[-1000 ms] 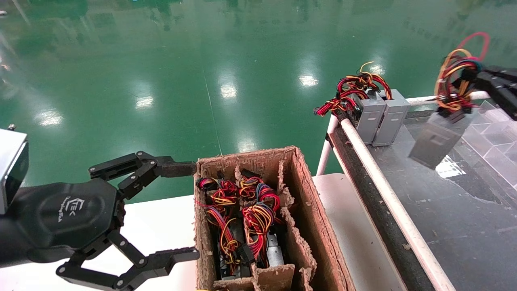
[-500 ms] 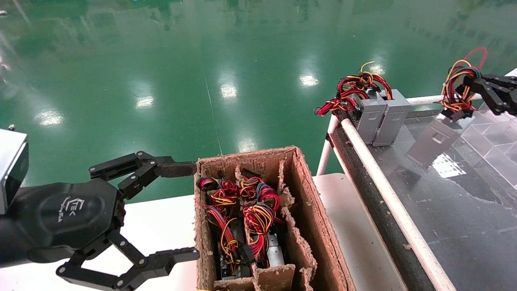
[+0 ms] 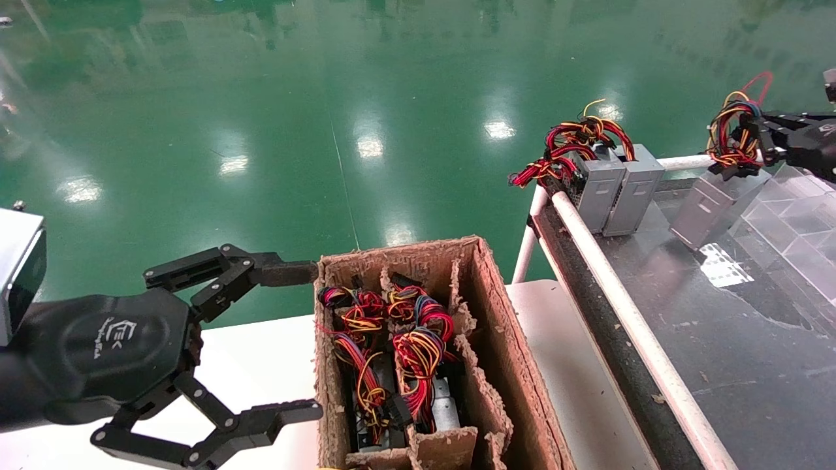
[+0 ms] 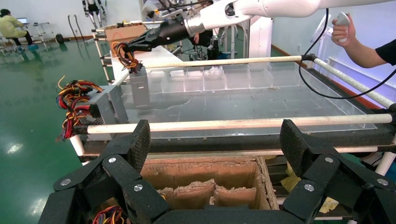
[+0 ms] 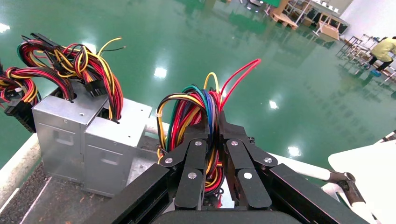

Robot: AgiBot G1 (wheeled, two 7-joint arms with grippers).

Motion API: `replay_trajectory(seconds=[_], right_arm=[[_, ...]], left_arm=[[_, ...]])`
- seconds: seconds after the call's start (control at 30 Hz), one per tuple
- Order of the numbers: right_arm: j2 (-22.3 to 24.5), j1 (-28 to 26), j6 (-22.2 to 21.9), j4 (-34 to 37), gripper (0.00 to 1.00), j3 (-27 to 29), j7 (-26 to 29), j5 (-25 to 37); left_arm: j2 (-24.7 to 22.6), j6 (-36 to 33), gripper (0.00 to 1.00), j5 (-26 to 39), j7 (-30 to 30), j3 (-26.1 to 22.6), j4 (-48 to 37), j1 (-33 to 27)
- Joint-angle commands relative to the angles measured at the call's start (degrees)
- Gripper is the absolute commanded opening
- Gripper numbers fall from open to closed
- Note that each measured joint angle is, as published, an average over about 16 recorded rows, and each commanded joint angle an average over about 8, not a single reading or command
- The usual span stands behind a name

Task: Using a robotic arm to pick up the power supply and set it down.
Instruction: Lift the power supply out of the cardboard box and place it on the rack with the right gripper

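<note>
The power supply point(image 3: 714, 203), a narrow grey metal box, hangs tilted from its looped wires point(image 3: 731, 137) of red, yellow, orange, blue and black. My right gripper point(image 3: 761, 134) is shut on that wire bundle point(image 5: 201, 112) above the far right of the dark table top point(image 3: 731, 365). The left wrist view shows the power supply point(image 4: 139, 87) nearly upright, its lower end at or just over the table; I cannot tell whether it touches. My left gripper point(image 3: 315, 341) is parked open and empty beside the cardboard box point(image 3: 486, 307).
Two like grey boxes point(image 3: 617, 186) with red, black and yellow wires stand at the table's far left corner. A white rail point(image 3: 627, 313) edges the table. Clear plastic compartments point(image 3: 797, 215) lie to the right. The cardboard box's dividers hold more wired units point(image 3: 418, 365).
My right gripper has shifted a little farther back with the power supply. The box swung from a strong tilt to more upright and lower. The left arm has not moved.
</note>
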State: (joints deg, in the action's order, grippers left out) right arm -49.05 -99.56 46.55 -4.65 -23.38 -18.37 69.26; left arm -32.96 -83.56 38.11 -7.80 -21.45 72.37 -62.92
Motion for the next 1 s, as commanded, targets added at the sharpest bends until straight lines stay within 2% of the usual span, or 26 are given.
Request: replay_trajectory(seconds=[0.03,0.53,1.0], right_arm=[[-0.7,-0.5,-0.6,0.9,0.0,-0.2,-0.4,0.3],[-3.7,-1.3,-1.4,3.5,0.0,-1.0,-1.6,1.4],[-7.9,-2.2,-6.3,4.3,0.0,-2.0,-2.5,2.9]], left_arm=[[0.0,0.0,1.0,0.0,0.0,0.0,0.0,0.0],[0.0,0.0,1.0,0.0,0.0,0.0,0.0,0.0],[0.0,0.0,1.0,0.0,0.0,0.0,0.0,0.0]])
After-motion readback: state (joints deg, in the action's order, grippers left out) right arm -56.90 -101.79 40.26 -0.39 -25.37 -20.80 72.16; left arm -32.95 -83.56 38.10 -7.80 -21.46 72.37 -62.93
